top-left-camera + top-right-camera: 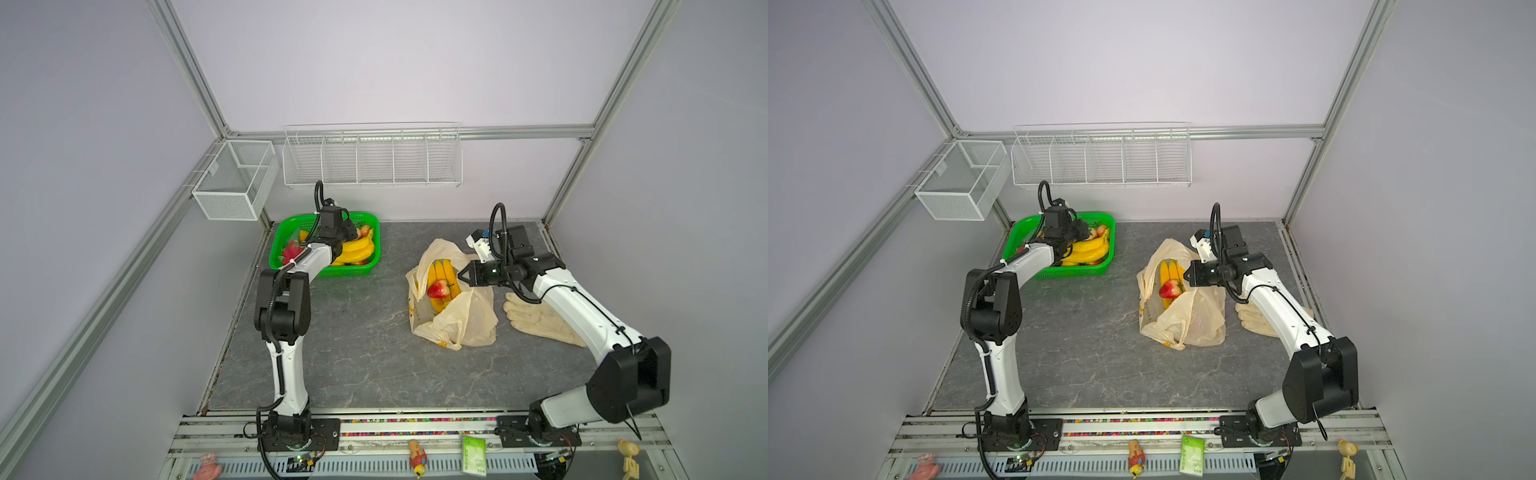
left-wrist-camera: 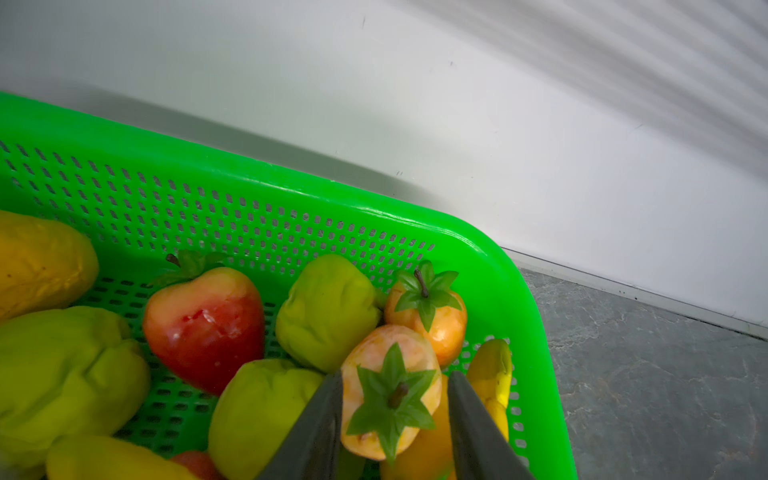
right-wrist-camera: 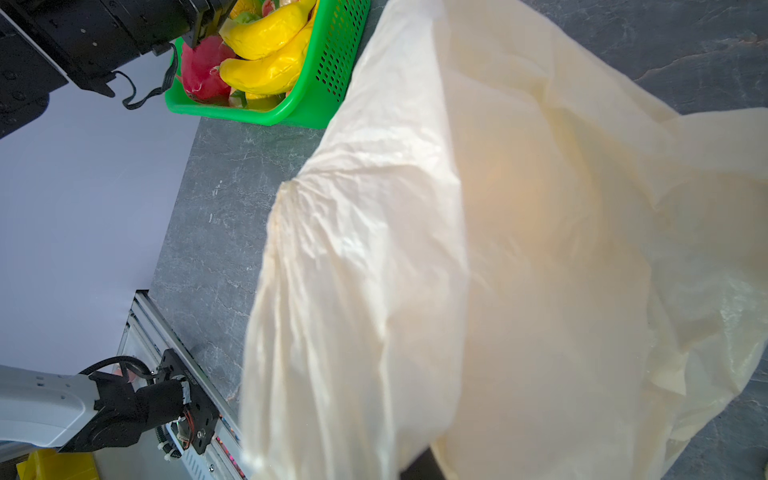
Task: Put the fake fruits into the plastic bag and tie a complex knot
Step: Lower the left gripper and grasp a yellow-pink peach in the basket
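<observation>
Fruit: orange piece [image 2: 386,357] sitting in green basket [image 2: 266,195], between left gripper [image 2: 395,376] jaws, stem facing wrist.
Left jaws: standing part-open, flanking it; grip unclear.
Right gripper [image 1: 462,275]: clamping shut on plastic bag [image 1: 478,320] rim.

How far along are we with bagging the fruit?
Done: bananas and a strawberry sit in the bag. In hand: right claw holds the bag's edge; left claw straddles an orange fruit in the basket. Remaining: the basket's many other fruits, then the knot.
</observation>
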Controlling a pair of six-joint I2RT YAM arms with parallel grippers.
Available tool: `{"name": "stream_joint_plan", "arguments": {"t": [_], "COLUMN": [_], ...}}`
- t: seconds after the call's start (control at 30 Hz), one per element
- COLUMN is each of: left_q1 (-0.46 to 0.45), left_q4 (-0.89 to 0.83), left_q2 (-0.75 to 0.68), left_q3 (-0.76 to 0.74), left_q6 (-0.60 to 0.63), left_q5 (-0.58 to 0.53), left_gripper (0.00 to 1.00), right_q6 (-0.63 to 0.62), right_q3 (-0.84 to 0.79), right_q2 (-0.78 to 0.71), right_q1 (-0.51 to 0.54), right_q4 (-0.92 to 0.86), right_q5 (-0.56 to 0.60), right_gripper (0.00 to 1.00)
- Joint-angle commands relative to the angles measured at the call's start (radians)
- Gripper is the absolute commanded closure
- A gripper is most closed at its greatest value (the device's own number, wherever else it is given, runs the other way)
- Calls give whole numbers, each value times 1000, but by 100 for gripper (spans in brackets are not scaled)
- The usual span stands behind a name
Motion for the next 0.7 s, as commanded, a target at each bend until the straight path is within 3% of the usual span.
{"name": "stream_joint_plan", "arguments": {"t": [0.0,0.27,0.67], "left_q1": [2,4,7], "left_q4": [-16,-63,-108], "left_q2": [42,84,109], "left_q3": [56,108,138], "left_q6": [-23,-2,38], "left_q5": [27,29,54], "left_gripper": [61,71,78], "right_q6": [-19,-18,-18], "right_q3": [-16,-24,-29], "right_q2": [-9,-18,-20], "right_q1": [-6,-5,-5], "right_q4": [-5,-5,-2], "right_q5": [-17,-19,-20], "right_gripper": [94,94,94]}}
